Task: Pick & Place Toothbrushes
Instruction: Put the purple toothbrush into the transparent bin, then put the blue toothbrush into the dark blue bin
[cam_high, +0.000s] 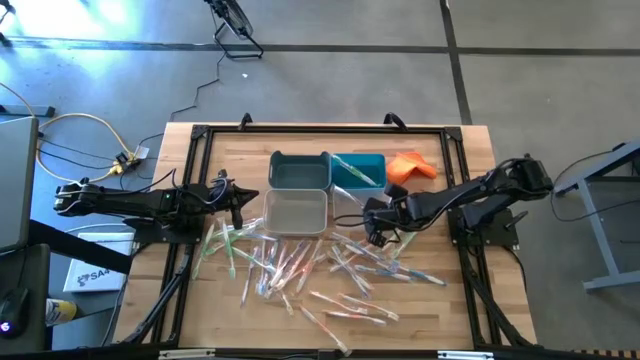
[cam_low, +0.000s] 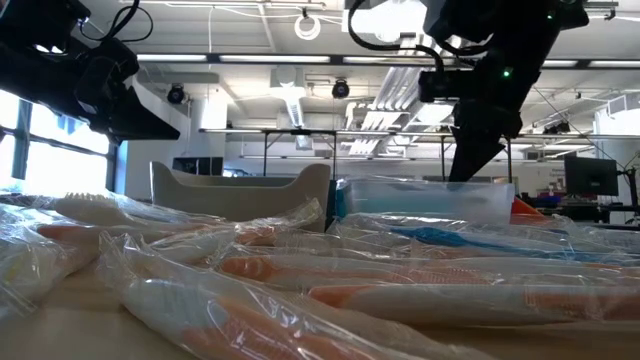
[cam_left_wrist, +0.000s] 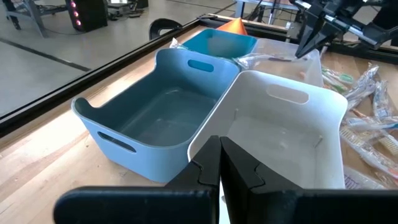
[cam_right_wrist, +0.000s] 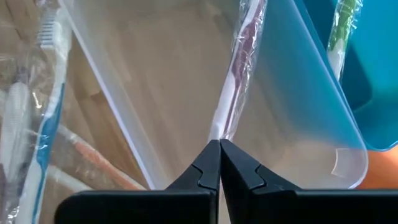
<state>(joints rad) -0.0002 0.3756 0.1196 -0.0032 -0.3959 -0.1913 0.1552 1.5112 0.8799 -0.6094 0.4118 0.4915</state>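
Observation:
Many wrapped toothbrushes (cam_high: 300, 265) lie scattered on the wooden table's near half. My right gripper (cam_right_wrist: 219, 144) is shut on one with a pink-red handle (cam_right_wrist: 239, 68), over a clear bin (cam_high: 350, 207) beside the white bin (cam_high: 296, 212). A green-handled toothbrush (cam_right_wrist: 339, 31) lies in the teal bin (cam_high: 358, 170). My left gripper (cam_left_wrist: 219, 143) is shut with nothing in it. It hovers just left of the white bin (cam_left_wrist: 280, 130) and the grey-blue bin (cam_left_wrist: 155, 112). My right gripper pinches the pink-red toothbrush by the end of its wrapped handle (cam_right_wrist: 217, 127) between the fingertips. The fingers slant down from the table's right side and lie in line with the brush. The brush reaches away from the fingertips over the clear bin's floor (cam_right_wrist: 174, 74).
An orange cloth (cam_high: 412, 167) lies at the far right, behind my right arm. The four bins stand close together in the middle of the table. A dark metal frame (cam_high: 200, 135) runs along the table's edges. Loose toothbrushes (cam_low: 300, 270) cover the near half of the table.

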